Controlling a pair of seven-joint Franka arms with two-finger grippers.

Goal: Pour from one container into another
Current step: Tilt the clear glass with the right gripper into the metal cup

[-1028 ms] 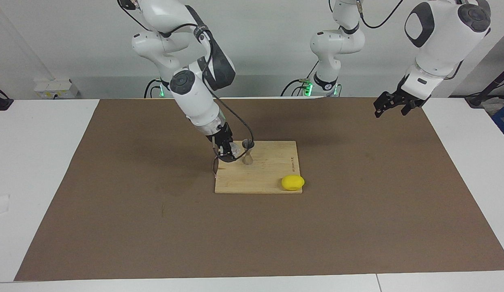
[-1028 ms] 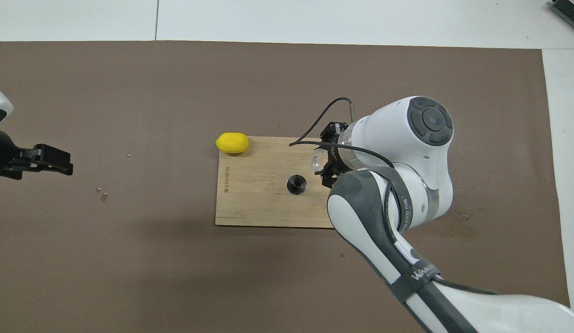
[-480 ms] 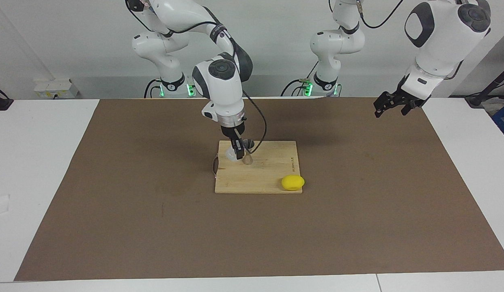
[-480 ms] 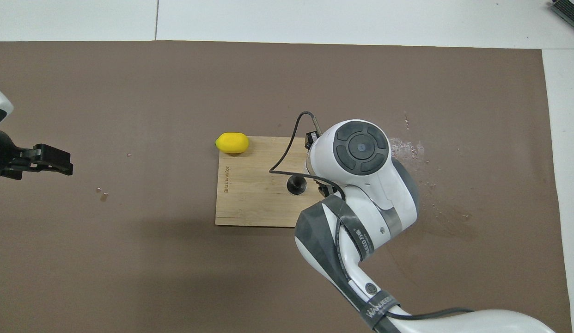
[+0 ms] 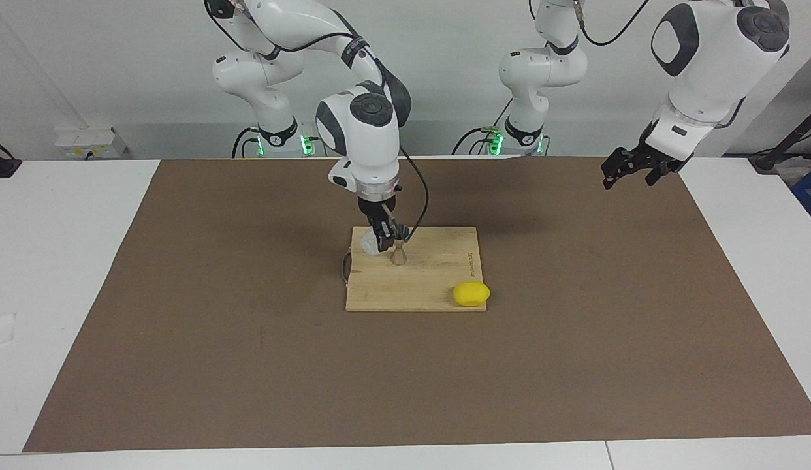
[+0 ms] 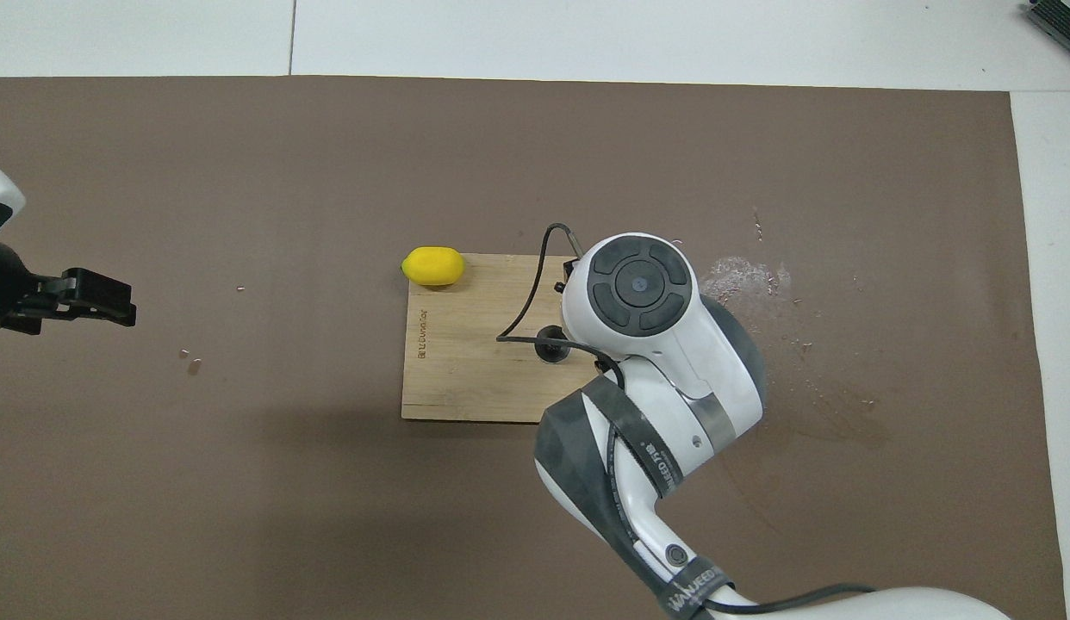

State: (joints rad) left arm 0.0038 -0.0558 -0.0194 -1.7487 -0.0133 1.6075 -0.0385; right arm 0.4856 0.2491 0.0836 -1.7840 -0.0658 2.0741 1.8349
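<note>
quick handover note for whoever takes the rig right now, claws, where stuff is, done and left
Right claw: shut on the glass cup, low over the cutting board, right beside the metal measuring cup.
Left claw: open, empty, waiting in the air over the mat at the left arm's end.
Measuring cup stands upright on the board; lemon lies at a board corner farther from the robots.
Done: glass picked up.
Cannot tell whether anything has been poured. Left: pour if not, set the glass down, let go.

A bright yellow oval lemon (image 5: 471,294) sits by a pale tan wooden cutting board (image 5: 431,287) with faint grain. The broad mat (image 5: 249,326) is plain dull brown, the table (image 5: 59,261) white. Both arms are white with dark grey joints.
</note>
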